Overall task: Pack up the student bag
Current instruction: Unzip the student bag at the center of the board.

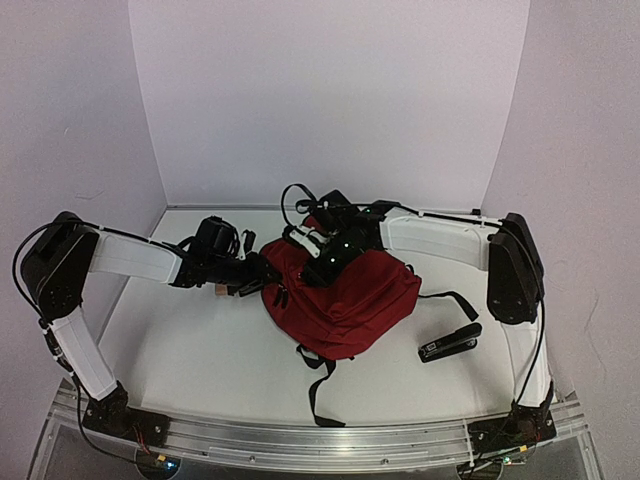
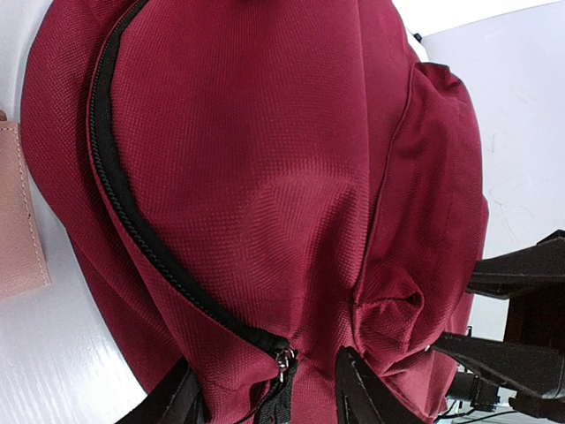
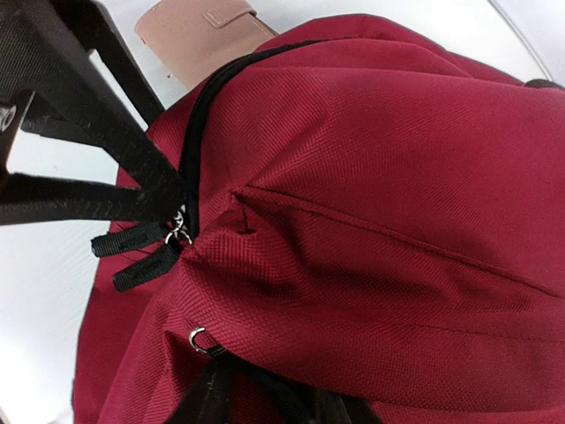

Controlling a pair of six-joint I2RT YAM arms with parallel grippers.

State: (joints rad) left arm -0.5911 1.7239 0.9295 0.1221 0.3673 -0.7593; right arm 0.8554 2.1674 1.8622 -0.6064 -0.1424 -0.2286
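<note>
Student bag [image 1: 345, 300] sits mid-counter [image 1: 200, 350], and its main zipper [image 2: 132, 230] looks zipped. But a black stapler [image 1: 448, 342] and a pink wallet [image 3: 199, 31] lie outside it, so I'd say packing isn't finished. Left hand [image 2: 265, 367] pinches the bag's zipper end. Right hand [image 3: 265, 382]: can't tell.

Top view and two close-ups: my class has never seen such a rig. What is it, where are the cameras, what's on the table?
Two robot arms, bolted at the table's near edge, each end in a two-finger pincer. The wide picture looks down from above; the close-ups come from a camera on each wrist. On the table lie a red student bag, a tan wallet beside it and a black stapler-like object. The left pincer sits astride the end of the bag's zipper, the right pincer nearby; whether either grips is unclear.
</note>
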